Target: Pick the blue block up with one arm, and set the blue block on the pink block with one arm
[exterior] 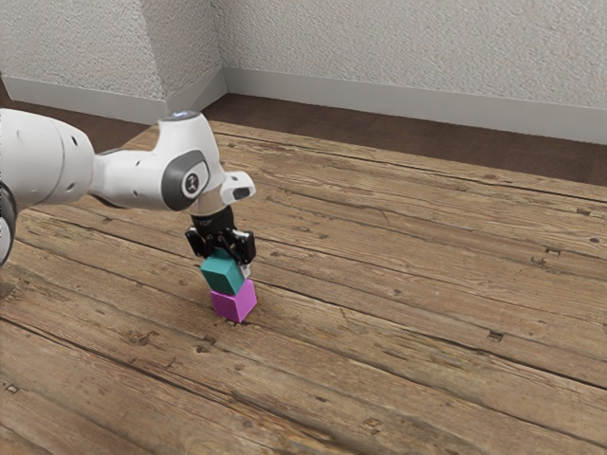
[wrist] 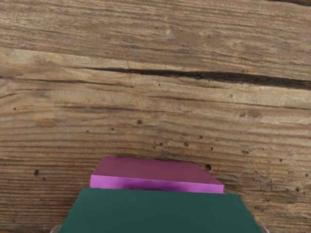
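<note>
Hand (exterior: 224,260) clamped on blue block (exterior: 223,274) | sitting atop pink block (exterior: 233,303)

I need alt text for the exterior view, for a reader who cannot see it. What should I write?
A white robot arm, reaching in from the left, holds a blue block in its black end effector right over a pink block, on a wooden plank table. A pale wall stands behind.
</note>
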`<state>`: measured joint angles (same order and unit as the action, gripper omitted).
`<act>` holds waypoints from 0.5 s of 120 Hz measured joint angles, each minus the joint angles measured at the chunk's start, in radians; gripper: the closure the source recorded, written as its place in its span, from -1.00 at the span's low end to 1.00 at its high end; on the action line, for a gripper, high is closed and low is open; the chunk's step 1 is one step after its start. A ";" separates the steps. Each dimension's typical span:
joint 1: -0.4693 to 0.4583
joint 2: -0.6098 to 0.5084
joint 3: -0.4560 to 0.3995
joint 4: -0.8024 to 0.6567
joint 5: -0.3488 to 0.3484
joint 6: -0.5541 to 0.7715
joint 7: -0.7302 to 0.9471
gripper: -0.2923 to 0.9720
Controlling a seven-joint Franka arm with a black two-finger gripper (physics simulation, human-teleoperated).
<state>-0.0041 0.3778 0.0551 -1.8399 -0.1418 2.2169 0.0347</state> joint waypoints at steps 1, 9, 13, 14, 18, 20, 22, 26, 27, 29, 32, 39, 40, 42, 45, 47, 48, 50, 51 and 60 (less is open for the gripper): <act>0.000 0.000 0.000 0.000 -0.004 0.000 0.001 -0.05; -0.001 0.001 0.000 0.000 -0.031 0.000 0.010 -0.15; -0.002 0.000 0.000 0.000 -0.040 -0.001 0.014 -0.20; -0.002 0.000 0.000 0.000 -0.042 -0.001 0.015 -0.22; -0.002 -0.001 0.000 0.000 -0.050 -0.001 0.019 -0.26; -0.002 -0.001 0.001 0.000 -0.053 -0.001 0.021 -0.28; -0.002 -0.002 0.001 0.000 -0.056 -0.001 0.023 -0.30; -0.002 -0.002 0.001 0.000 -0.060 -0.001 0.026 -0.34; -0.002 -0.003 0.001 0.000 -0.061 -0.001 0.027 -0.34; -0.002 -0.006 0.001 0.000 -0.063 -0.001 0.029 -0.36; -0.001 -0.013 0.001 -0.001 -0.065 -0.001 0.031 -0.38; 0.002 -0.044 0.003 -0.003 -0.066 -0.002 0.036 -0.42; 0.003 -0.049 0.004 -0.003 -0.066 -0.002 0.037 -0.42; 0.003 -0.058 0.005 -0.004 -0.066 -0.003 0.038 -0.43; 0.004 -0.072 0.007 -0.006 -0.066 -0.005 0.040 -0.44; 0.003 -0.083 0.010 -0.008 -0.065 -0.006 0.042 -0.45; 0.003 -0.089 0.012 -0.009 -0.065 -0.007 0.042 -0.45; 0.002 -0.104 0.014 -0.011 -0.064 -0.010 0.043 -0.46; 0.002 -0.113 0.015 -0.011 -0.062 -0.011 0.044 -0.46; -0.011 -0.203 0.025 -0.014 -0.041 -0.046 0.049 -0.48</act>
<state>-0.0153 0.1745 0.0796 -1.8539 -0.1826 2.1713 0.0840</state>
